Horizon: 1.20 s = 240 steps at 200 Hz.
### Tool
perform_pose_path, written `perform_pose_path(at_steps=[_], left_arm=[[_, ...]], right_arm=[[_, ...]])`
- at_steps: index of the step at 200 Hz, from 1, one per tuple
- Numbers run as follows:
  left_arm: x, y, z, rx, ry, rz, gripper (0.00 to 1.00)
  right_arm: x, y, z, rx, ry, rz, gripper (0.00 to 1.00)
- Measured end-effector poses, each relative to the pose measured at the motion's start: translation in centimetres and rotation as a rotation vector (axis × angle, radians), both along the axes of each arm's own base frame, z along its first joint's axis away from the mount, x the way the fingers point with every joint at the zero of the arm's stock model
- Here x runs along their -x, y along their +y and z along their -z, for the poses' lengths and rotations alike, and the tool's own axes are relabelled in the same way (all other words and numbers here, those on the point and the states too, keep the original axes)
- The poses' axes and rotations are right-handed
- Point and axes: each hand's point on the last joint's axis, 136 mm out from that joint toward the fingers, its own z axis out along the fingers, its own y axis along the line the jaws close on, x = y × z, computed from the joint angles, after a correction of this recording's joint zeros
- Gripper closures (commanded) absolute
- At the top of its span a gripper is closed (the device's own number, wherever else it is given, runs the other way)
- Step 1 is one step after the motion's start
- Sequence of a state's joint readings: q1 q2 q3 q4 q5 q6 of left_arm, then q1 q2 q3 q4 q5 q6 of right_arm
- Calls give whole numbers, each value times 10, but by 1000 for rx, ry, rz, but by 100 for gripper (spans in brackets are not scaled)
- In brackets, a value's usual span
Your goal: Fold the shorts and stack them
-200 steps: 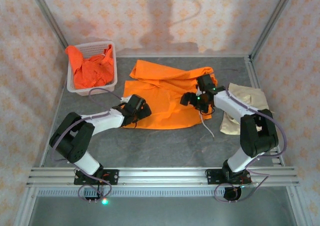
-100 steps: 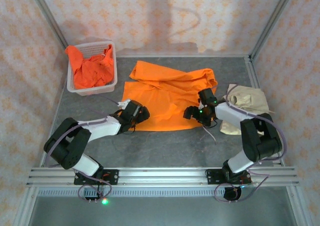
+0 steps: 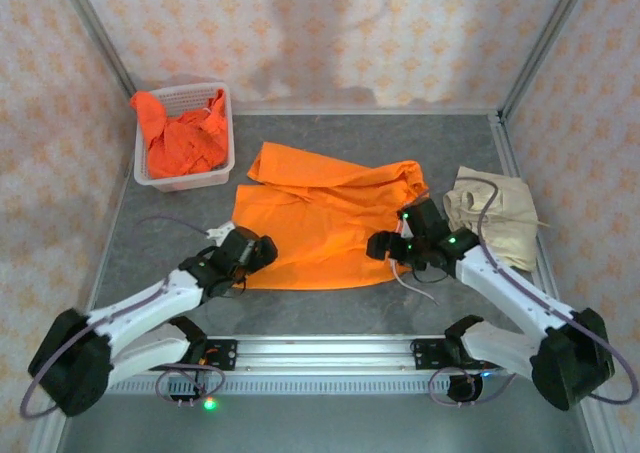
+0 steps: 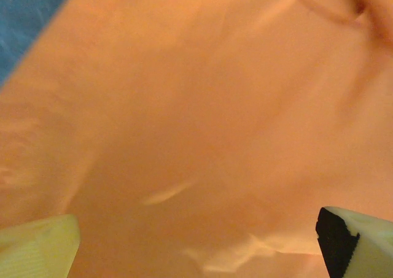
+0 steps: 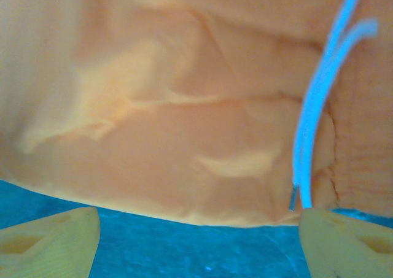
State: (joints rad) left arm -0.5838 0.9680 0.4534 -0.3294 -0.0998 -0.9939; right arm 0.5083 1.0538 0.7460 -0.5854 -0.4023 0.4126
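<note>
Bright orange shorts point(image 3: 325, 223) lie spread out, partly folded over, in the middle of the table. My left gripper point(image 3: 258, 251) hovers at their near left corner, open; the left wrist view has orange cloth point(image 4: 202, 118) between the fingertips point(image 4: 37, 247), with nothing gripped. My right gripper point(image 3: 380, 245) sits open at the near right edge. In the right wrist view the hem point(image 5: 184, 213) lies just beyond the gripper point(image 5: 196, 244), beside a white drawstring point(image 5: 325, 94). Beige shorts point(image 3: 495, 223) lie crumpled at the right. More orange shorts point(image 3: 180, 138) fill the basket.
A white mesh basket point(image 3: 225, 168) stands at the back left. Metal frame posts and patterned walls bound the table on three sides. A strip of bare grey table point(image 3: 330, 308) runs between the orange shorts and the rail at the near edge.
Both arms have stretched out low and drawn their grippers nearer, to the near edge of the orange shorts. The orange shorts have slid slightly nearer and left.
</note>
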Motion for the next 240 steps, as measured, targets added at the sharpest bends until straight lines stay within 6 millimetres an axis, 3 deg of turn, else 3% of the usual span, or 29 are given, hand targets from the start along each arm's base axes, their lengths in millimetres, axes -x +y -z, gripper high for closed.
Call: perform_pose_path(at_steps=[29, 44, 56, 97, 133, 188, 221, 240], left_arm=[[-14, 2, -49, 31, -116, -37, 0], [-24, 1, -57, 35, -119, -53, 0], [-31, 0, -51, 29, -87, -61, 0], [-35, -5, 14, 0, 122, -62, 2], [-28, -5, 38, 4, 174, -71, 3], [-37, -7, 43, 24, 126, -78, 3], [-51, -12, 42, 41, 79, -84, 3], [-56, -15, 41, 52, 60, -85, 3]], right_arm=[[-40, 16, -63, 68, -179, -50, 16], [-65, 32, -78, 140, -234, -95, 18], [-82, 47, -80, 203, -254, -139, 22], [-133, 113, -50, 372, -262, -301, 29], [-175, 153, -12, 435, -243, -366, 35], [-223, 192, 32, 475, -236, -400, 41], [-233, 200, 51, 491, -219, -414, 52], [-233, 200, 59, 503, -207, -419, 67]])
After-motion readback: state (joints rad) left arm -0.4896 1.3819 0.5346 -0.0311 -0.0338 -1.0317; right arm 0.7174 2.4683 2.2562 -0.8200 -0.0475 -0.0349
